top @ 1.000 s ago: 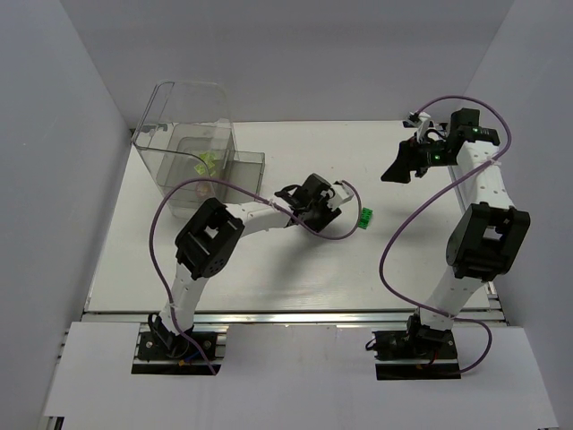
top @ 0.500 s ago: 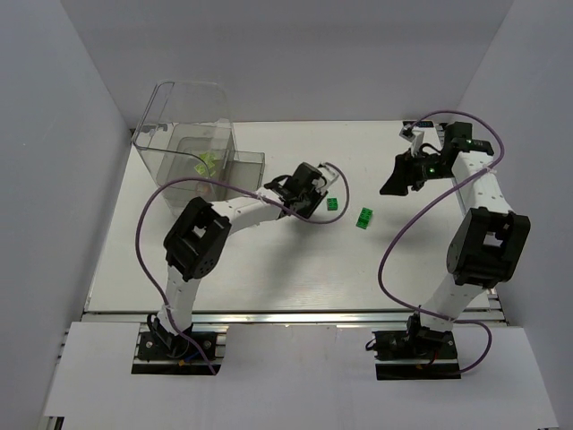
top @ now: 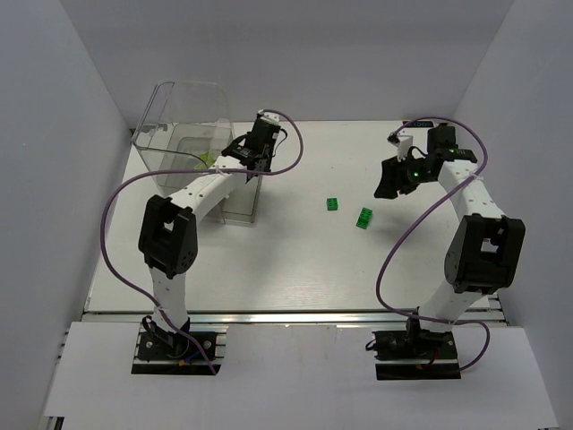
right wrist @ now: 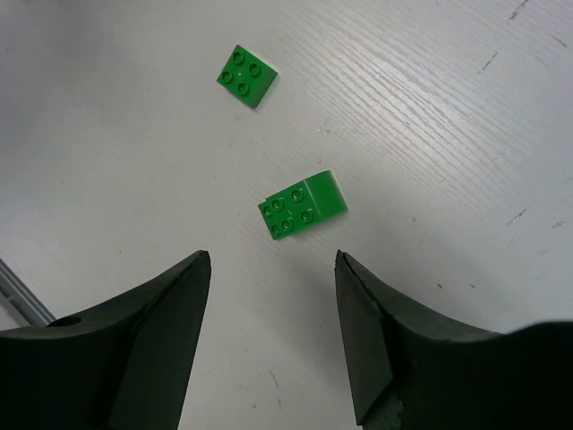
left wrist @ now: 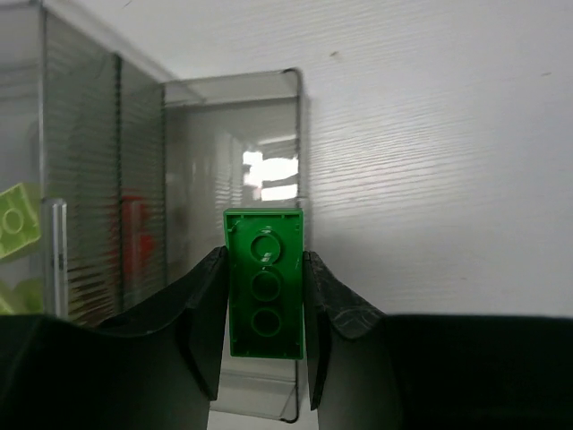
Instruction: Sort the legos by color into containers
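Brick [left wrist: 265,291], dark green, stands clamped in the left hand [left wrist: 262,260], long axis along the fingers [left wrist: 201,309]; right hand [right wrist: 269,264] spread wide.

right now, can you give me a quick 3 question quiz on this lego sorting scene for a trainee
1. True or false: the left gripper is shut on a green brick.
2. How many loose green bricks lie on the table below the right gripper? A) one B) two C) four
3. Fill in: the right gripper's jaws stand ____ (open or shut).

Key: 1 true; 2 B; 3 open
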You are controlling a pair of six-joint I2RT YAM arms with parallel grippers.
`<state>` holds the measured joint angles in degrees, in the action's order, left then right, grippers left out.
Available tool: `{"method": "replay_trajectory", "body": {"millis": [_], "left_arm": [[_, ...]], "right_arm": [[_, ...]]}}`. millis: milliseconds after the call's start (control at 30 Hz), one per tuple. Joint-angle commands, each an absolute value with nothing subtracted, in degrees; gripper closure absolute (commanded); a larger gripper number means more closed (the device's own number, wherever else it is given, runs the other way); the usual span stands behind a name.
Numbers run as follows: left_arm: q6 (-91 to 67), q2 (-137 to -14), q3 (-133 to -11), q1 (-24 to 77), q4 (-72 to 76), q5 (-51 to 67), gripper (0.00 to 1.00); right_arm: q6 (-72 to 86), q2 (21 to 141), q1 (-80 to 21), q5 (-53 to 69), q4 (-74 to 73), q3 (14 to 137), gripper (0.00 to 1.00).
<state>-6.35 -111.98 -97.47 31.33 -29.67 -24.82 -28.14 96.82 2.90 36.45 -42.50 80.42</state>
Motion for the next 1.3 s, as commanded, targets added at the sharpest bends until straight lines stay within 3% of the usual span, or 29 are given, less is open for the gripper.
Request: {"method": "replay_trajectory", "body": {"millis": [0,167,300,467,500,533,633,700,967,1267], "left_arm": [[-8.3,-113.1,-99.7,30.8,-34.9,-31.4,0.76],[-8.7,-115.8,-102.4,29.6,-36.8,-32.6,0.37],[-8.5,-117.6,-104.9,29.1,-38.1,-32.3,0.31],[-8.6,-116.9,-105.7,29.1,-37.9,-30.7,0.36],[-8.4,-115.6,-105.1,29.1,-37.3,-29.3,0.53],[-7.9,-114.6,-104.5,29.1,-35.5,-24.7,0.64],[-8.5,-109.9,-100.4,29.1,-31.7,-13.7,0.86],[-9.6,-106.1,-96.4,29.8,-30.1,-9.9,0.86],[-18.1,-92.6,-81.0,30.3,-21.7,-2.9,0.63],[-23.5,-87.1,-74.6,30.3,-20.1,-0.1,0.61]], "right_arm": [[-24.7,94.7,1.9,33.1,-38.7,79.6,0.36],[-18.0,96.6,-1.8,25.8,-38.9,80.9,0.38],[-11.1,97.5,-4.5,19.3,-38.4,80.5,0.36],[-6.5,99.3,-5.9,20.4,-40.1,82.2,0.32],[-4.4,100.3,-6.1,20.0,-40.5,82.6,0.32],[-3.8,101.0,-6.6,19.1,-41.4,83.4,0.32],[-1.0,103.7,-7.5,12.2,-45.5,86.7,0.30],[1.4,105.6,-7.9,7.0,-48.9,89.0,0.27],[5.6,106.6,-10.7,3.2,-50.3,87.0,0.18],[10.0,110.9,-12.7,0.3,-49.2,86.9,0.16]]}}
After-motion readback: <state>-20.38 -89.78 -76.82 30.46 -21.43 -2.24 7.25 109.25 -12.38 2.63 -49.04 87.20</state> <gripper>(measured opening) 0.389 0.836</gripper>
